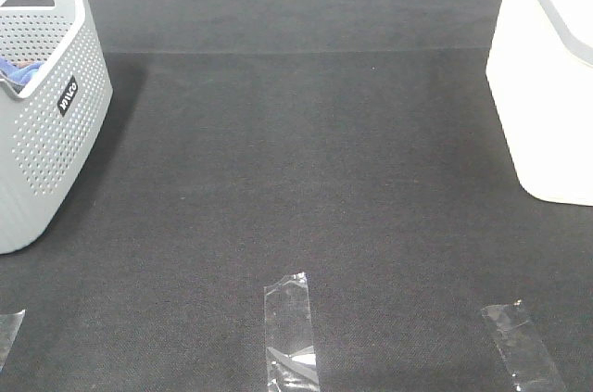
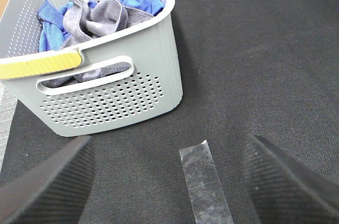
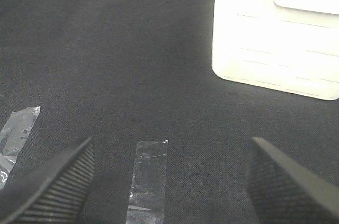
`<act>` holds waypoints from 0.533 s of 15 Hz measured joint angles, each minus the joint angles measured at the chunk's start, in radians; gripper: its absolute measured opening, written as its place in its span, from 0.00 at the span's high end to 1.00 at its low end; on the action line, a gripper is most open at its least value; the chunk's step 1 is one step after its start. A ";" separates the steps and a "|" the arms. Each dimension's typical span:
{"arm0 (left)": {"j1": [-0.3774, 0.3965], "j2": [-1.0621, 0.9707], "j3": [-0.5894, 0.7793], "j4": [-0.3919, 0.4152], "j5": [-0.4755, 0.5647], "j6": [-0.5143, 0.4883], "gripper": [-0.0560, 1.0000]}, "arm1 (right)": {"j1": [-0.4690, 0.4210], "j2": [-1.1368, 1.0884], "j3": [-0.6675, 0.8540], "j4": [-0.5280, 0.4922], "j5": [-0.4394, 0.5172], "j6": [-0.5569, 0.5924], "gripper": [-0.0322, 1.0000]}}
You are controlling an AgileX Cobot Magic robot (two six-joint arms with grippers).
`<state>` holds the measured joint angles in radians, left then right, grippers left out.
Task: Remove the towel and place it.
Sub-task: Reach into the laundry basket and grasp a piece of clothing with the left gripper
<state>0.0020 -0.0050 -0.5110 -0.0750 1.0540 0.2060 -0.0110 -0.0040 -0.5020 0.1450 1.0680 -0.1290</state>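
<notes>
From the high camera, the grey basket point(image 1: 56, 132) stands at the left edge of the bench point(image 1: 306, 160) and the white bin point(image 1: 551, 86) at the right edge. They are well apart, each on its own arm's side, which leaves the dark middle bare as working room. Clear tape strips point(image 1: 290, 327) lie along the near edge, probably as position markers. Neither arm shows here. Only a scrap of the blue cloth point(image 1: 18, 72) peeks over the basket's rim, and the towel cannot be made out.

The left wrist camera looks into the grey basket point(image 2: 111, 97) from the near side. The towel point(image 2: 100, 17) lies crumpled inside, tangled with the blue cloth point(image 2: 140, 1), and part of it shows through the handle slot. The left hand point(image 2: 167, 147) hangs short of the basket above a tape strip point(image 2: 204, 181). Its ribbed fingers point(image 2: 47, 187) are spread wide with nothing between them, likely so they can drop over a fold of the soft cloth. The grasp will have to take the grey fabric and leave the blue behind.

The right wrist camera faces the white bin point(image 3: 275, 38), which sits near but apart from the right hand point(image 3: 172, 147). That hand is also spread wide and empty, poised above another tape strip point(image 3: 148, 176). The bin looks a likely place for the towel, though that is only a guess. The removal has not begun.
</notes>
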 joint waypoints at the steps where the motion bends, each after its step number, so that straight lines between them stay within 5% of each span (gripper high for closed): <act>1: 0.000 0.000 0.000 0.000 0.000 0.000 0.25 | 0.000 0.000 0.000 0.000 0.000 0.000 0.25; 8: 0.000 0.000 0.000 0.000 0.000 0.000 0.25 | 0.000 0.000 0.000 0.000 0.000 0.000 0.25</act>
<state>0.0020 -0.0050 -0.5110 -0.0750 1.0540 0.2060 -0.0110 -0.0040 -0.5020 0.1450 1.0680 -0.1290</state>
